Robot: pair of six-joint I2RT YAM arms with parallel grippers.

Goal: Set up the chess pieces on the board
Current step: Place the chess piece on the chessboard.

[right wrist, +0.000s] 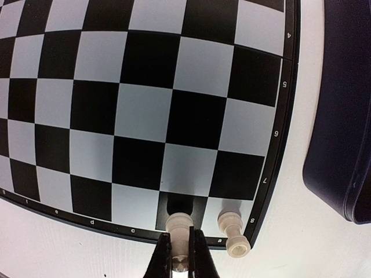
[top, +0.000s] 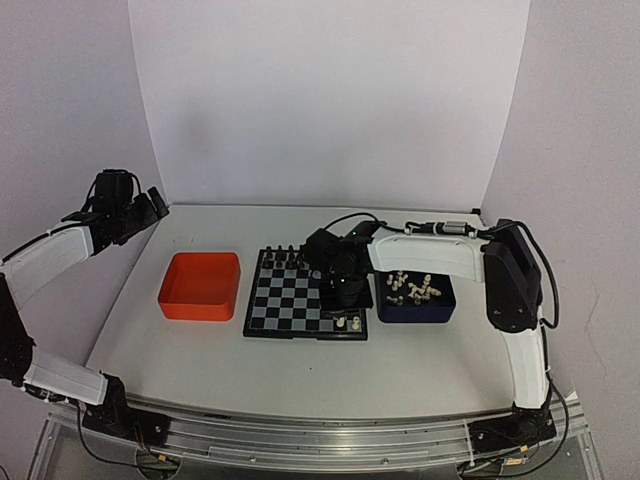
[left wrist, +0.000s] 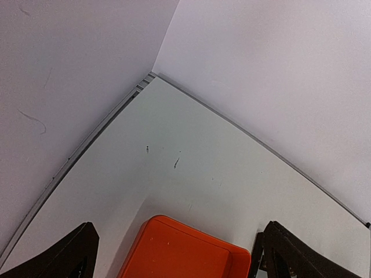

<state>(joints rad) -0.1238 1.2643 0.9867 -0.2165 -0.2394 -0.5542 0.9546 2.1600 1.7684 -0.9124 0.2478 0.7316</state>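
Observation:
The board [top: 285, 300] lies mid-table, with black pieces [top: 285, 259] along its far row. My right gripper [top: 343, 308] is over the board's near right corner, shut on a cream-white piece [right wrist: 179, 225] whose base stands on the black square next to the corner. A second cream-white piece [right wrist: 232, 229] stands on the corner square beside it. Several more cream-white pieces [top: 413, 288] lie in the dark blue tray [top: 417, 311] to the right of the board. My left gripper [top: 150, 205] is raised at the far left, away from the board, open and empty, its fingertips [left wrist: 78, 255] wide apart.
An orange tray [top: 200, 285] sits left of the board; its far corner shows in the left wrist view [left wrist: 185, 252]. The dark blue tray's wall [right wrist: 342, 116] lies close to the board's right rim. White walls enclose the table at the back and sides.

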